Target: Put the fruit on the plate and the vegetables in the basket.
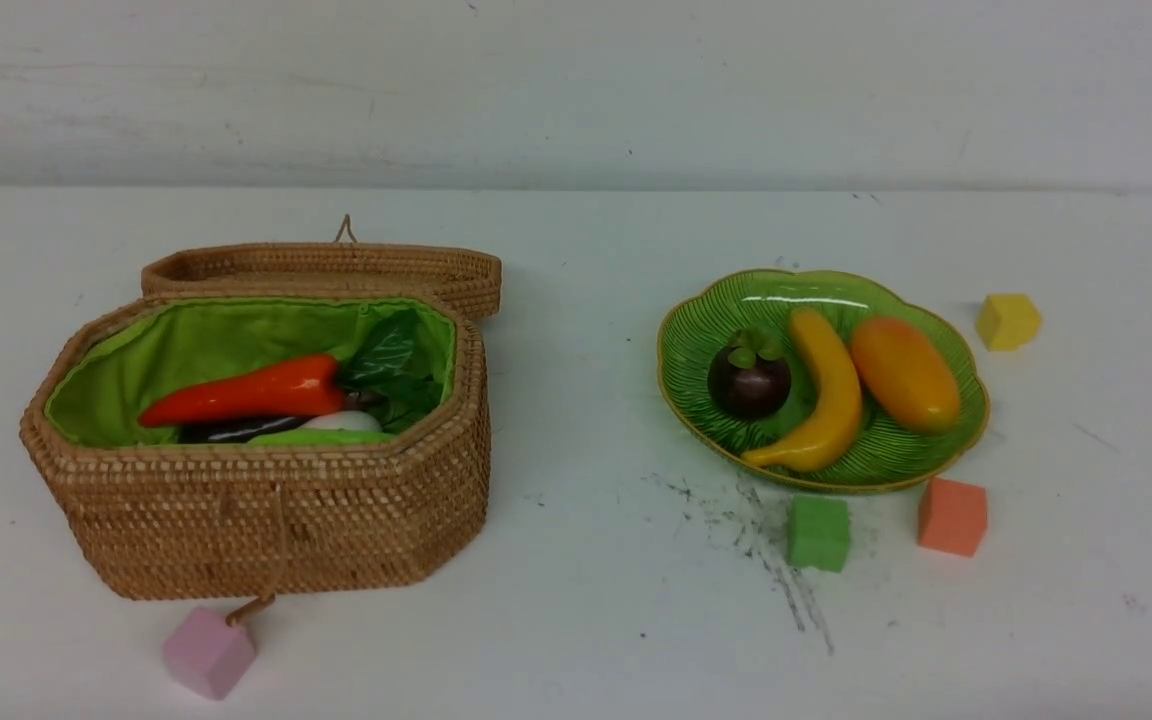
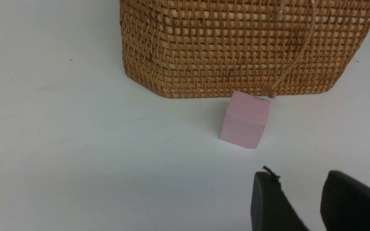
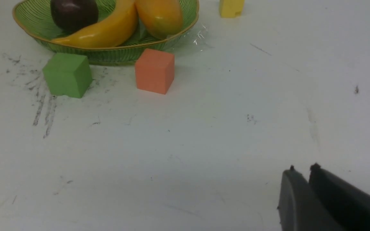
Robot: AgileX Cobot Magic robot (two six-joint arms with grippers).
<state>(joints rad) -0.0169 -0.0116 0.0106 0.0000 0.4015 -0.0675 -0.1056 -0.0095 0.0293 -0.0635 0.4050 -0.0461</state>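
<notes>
The fruit (image 1: 829, 385) lay sorted on the plate (image 1: 921, 470) at three o'clock, the vegetables (image 1: 256, 395) in the basket (image 1: 266, 520) at nine; left fingers (image 2: 270, 205) apart, right fingers (image 3: 295, 202) seemingly almost together, both empty.

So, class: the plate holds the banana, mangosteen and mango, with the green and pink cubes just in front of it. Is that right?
Not quite. In the front view, the plate holds all three fruits, but the cubes in front of it are green and orange. The pink cube sits by the basket.
</notes>
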